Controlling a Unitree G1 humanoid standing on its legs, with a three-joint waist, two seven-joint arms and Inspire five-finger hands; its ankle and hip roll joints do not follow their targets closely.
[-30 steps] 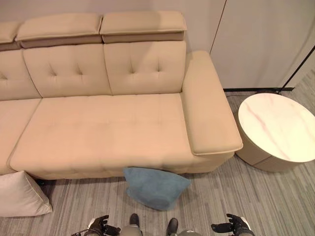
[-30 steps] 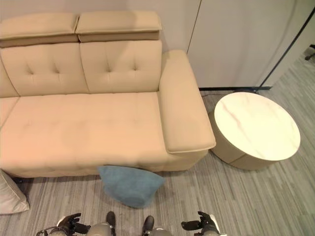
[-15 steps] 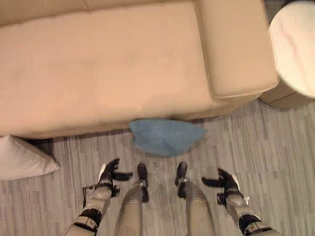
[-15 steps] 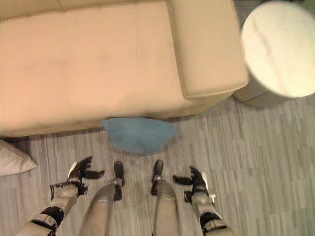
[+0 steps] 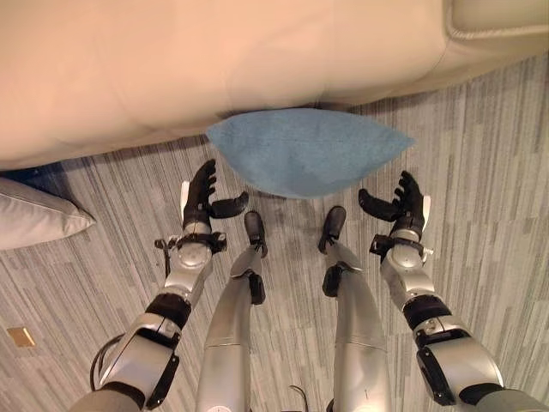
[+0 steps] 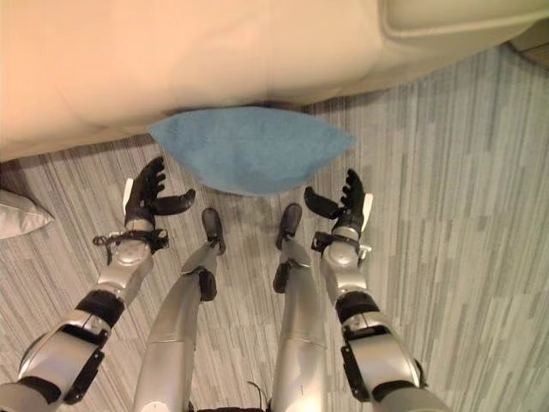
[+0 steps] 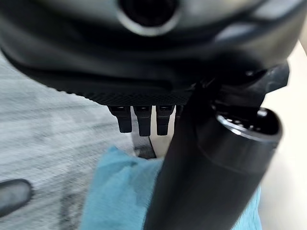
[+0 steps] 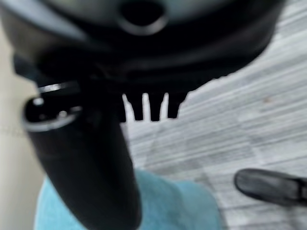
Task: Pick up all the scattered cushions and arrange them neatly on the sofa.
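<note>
We saw the blue cushion (image 5: 307, 149) lying on the grey striped floor (image 5: 480, 154), its far edge against the foot of the beige sofa (image 5: 171, 60). Our left hand (image 5: 202, 199) and right hand (image 5: 405, 204) hung just short of its two near corners, fingers spread, thumbs turned inward, neither touching it. The left eye view gave us more of the white cushion (image 5: 34, 219) off to the left, on the floor and well apart; the right eye view caught merely its corner. Each wrist view showed the blue fabric beyond straight fingers, which the head views showed too. Half a second earlier the hands had hung higher and farther from the cushion, and the camera had since tipped down, losing the round table. Open floor lay on the right and behind the hands; the sofa front closed off the far side.
</note>
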